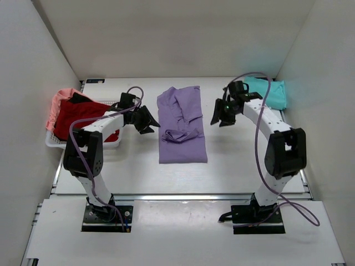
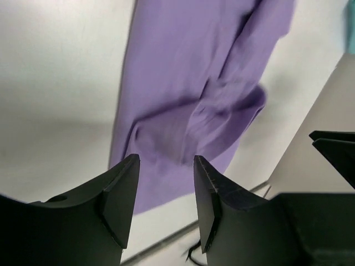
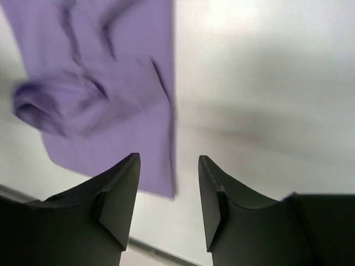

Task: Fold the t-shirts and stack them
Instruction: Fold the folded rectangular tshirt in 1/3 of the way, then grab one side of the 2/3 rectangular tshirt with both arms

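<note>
At the far left, a salmon-pink t-shirt (image 1: 57, 103) and a red t-shirt (image 1: 83, 115) are heaped in a white lattice basket (image 1: 54, 143), the red one on top. My left claw (image 2: 166, 166) is just right of the basket, jaws parted and holding nothing, beside the left edge of the lavender t-shirt (image 1: 182, 127). That shirt lies mid-worktop (image 1: 238, 160), laid lengthwise, with a bunched fold near its centre. My right claw (image 3: 169, 163) is off its right edge, jaws likewise parted and empty. A teal t-shirt (image 1: 273, 92) sits at the far right corner.
</note>
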